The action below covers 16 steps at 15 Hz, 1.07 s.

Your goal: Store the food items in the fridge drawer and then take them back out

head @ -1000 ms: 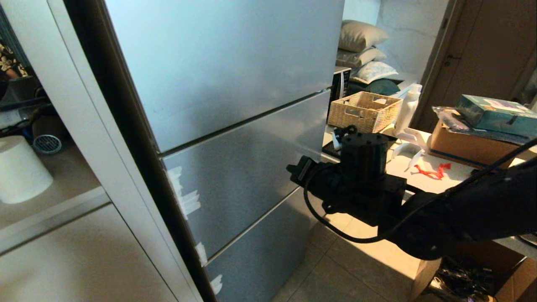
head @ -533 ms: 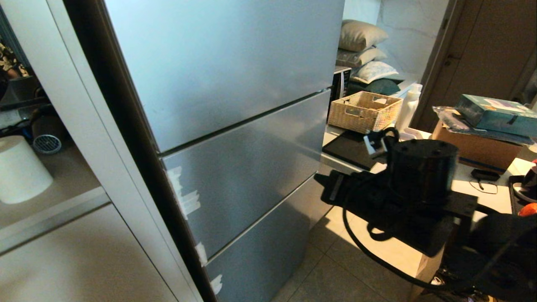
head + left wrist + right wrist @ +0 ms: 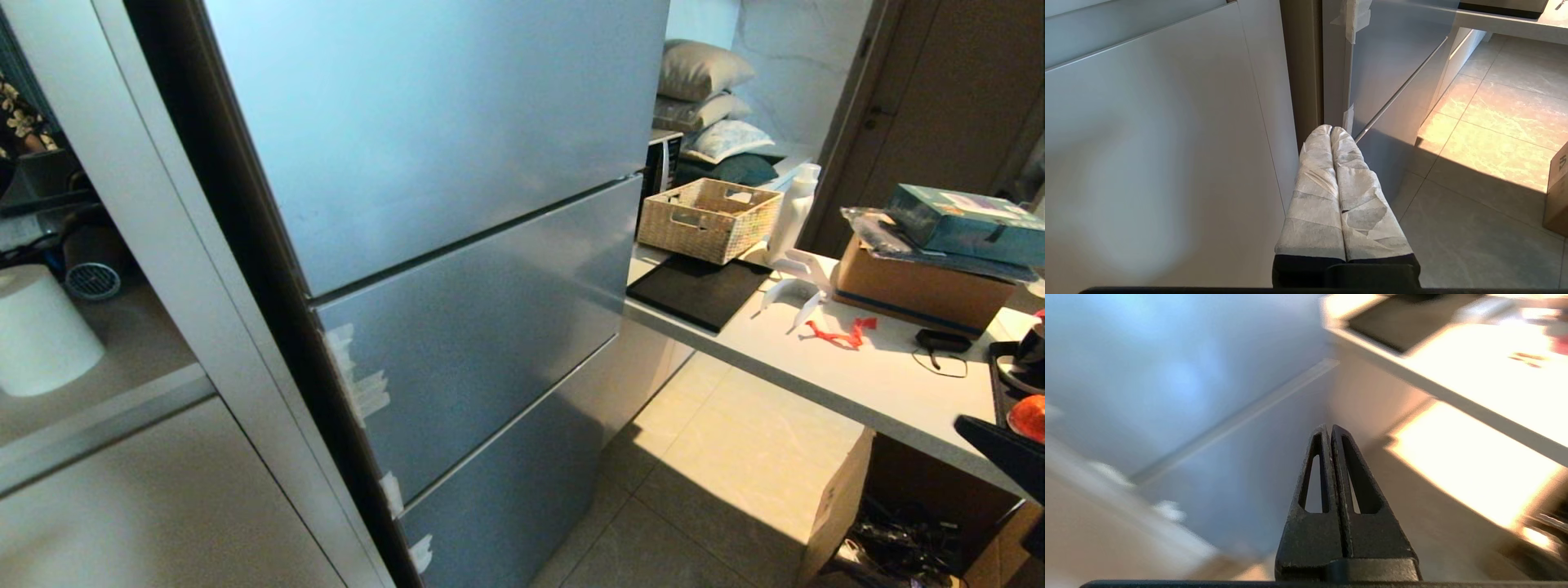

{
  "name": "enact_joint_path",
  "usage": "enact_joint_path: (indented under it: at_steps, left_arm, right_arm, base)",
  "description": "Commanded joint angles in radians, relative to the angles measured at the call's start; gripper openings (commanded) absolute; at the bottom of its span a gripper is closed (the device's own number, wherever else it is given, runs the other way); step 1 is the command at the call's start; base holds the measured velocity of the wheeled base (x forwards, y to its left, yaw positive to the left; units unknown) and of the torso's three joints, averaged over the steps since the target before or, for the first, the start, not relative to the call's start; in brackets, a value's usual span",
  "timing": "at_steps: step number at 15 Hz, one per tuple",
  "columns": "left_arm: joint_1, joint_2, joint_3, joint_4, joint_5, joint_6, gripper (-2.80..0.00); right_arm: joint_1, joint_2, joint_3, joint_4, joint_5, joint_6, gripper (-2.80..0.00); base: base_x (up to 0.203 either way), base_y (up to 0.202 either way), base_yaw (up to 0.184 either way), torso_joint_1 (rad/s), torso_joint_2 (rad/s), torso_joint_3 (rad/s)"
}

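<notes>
The silver-blue fridge point(image 3: 457, 245) stands with all its fronts closed, so the fridge drawer is hidden. One orange-red roundish food item point(image 3: 1030, 416) shows at the picture's right edge, on a dark tray point(image 3: 998, 376) on the table. My right gripper point(image 3: 1329, 428) is shut and empty, pointing at the lower fridge front point(image 3: 1188, 375). In the head view only a black part of the right arm point(image 3: 1000, 445) shows, low at the right. My left gripper point(image 3: 1330, 128), with white-wrapped fingers, is shut and empty, parked low by the fridge's edge.
A white table point(image 3: 816, 376) to the right of the fridge carries a wicker basket point(image 3: 709, 216), a black mat point(image 3: 694, 290), a red ribbon scrap point(image 3: 841, 333) and a cardboard box point(image 3: 914, 286). An open carton point(image 3: 898, 523) sits under it. A white cabinet point(image 3: 122, 457) flanks the fridge's left.
My right arm has drawn back from in front of the fridge, to the right, almost out of the head view. The fridge stays closed and the left arm is still.
</notes>
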Motion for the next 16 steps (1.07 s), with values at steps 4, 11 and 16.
enact_joint_path:
  at_steps: [4, 11, 16]
  left_arm:
    - [0.0, -0.001, 0.002, 0.0, 0.0, -0.001, -2.8]
    - [0.0, -0.001, 0.002, -0.002, 0.026, -0.045, -2.8]
    - [0.0, -0.001, 0.002, -0.003, 0.026, -0.053, -2.8]
  right_arm:
    - [-0.209, -0.566, 0.269, 0.341, 0.075, -0.141, -2.8]
    - [-0.314, -0.623, 0.294, 0.455, 0.097, -0.17, -2.8]
    - [-0.327, -0.844, 0.293, 0.458, 0.101, -0.132, -2.8]
  base:
    - [0.0, 0.0, 0.0, 0.0, 0.0, 0.0]
    - [0.0, 0.0, 0.0, 0.0, 0.0, 0.0]
    - [0.0, 0.0, 0.0, 0.0, 0.0, 0.0]
